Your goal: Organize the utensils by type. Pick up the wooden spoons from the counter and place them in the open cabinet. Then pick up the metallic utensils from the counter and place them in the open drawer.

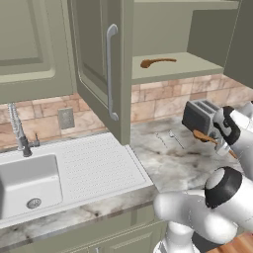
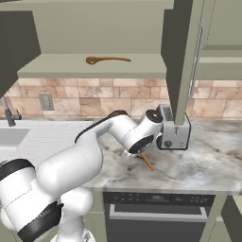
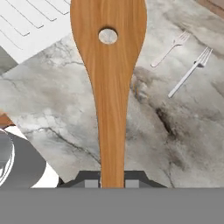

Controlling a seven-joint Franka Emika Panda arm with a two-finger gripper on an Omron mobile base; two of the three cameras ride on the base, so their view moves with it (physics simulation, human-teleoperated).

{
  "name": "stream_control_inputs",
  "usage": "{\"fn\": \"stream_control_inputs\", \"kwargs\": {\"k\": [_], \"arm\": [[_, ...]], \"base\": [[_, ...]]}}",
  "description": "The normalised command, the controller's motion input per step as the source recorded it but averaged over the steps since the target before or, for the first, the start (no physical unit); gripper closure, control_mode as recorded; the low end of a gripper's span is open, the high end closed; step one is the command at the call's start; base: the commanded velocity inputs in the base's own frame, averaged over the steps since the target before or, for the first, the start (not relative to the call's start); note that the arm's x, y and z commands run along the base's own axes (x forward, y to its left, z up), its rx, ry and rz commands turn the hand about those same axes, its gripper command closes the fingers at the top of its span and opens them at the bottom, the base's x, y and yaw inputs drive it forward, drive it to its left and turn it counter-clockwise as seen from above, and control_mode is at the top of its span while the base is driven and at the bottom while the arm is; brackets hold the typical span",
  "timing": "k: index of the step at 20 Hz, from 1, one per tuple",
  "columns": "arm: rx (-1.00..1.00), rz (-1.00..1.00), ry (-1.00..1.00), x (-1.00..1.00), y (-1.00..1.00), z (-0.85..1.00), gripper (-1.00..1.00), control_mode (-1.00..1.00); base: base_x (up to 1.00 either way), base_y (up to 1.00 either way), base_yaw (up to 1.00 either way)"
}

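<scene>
At nine o'clock in the left base view sits the white sink [image 1: 29, 185] with its ribbed drainboard [image 1: 101, 165] and a steel tap [image 1: 19, 132] behind it. Above the drainboard the olive-green cabinet door [image 1: 101, 64] hangs open, its long silver bar handle [image 1: 111, 71] running down the panel. On the shelf [image 1: 195, 64] of the open cabinet, at about one o'clock, one wooden spoon [image 1: 157, 62] lies flat, bowl toward the door side. Below, on the marbled counter [image 1: 163, 163], two thin metal forks [image 3: 188, 72] lie near each other, apart from the drainboard; in the hand view they are at about two o'clock, tines pointing away from the camera. Further right, at three o'clock, a grey toaster [image 1: 200, 118] stands against the tiled backsplash [image 1: 163, 99]. In front of it the gripper [image 1: 220, 140] is clenched on the handle of the second wooden spoon [image 3: 109, 83], which is lifted off the counter; in the hand view its flat holed blade reaches to twelve o'clock above the stone, while the fingers [image 3: 89, 179] press the handle from both sides.
</scene>
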Motion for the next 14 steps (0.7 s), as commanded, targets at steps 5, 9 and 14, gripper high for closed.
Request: {"fn": "stream_control_inputs", "kwargs": {"k": [5,9,14], "arm": [[-0.01,0.31,-0.16,-0.15,0.36,0.61,1.00,-1.00],[-0.06,0.27,-0.32,-0.10,0.45,0.61,1.00,-1.00],[-0.06,0.29,-0.25,-0.12,0.40,0.61,1.00,-1.00]], "base": [[0.00,0.00,0.00],[0.00,0.00,0.00],[0.00,0.00,0.00]]}}
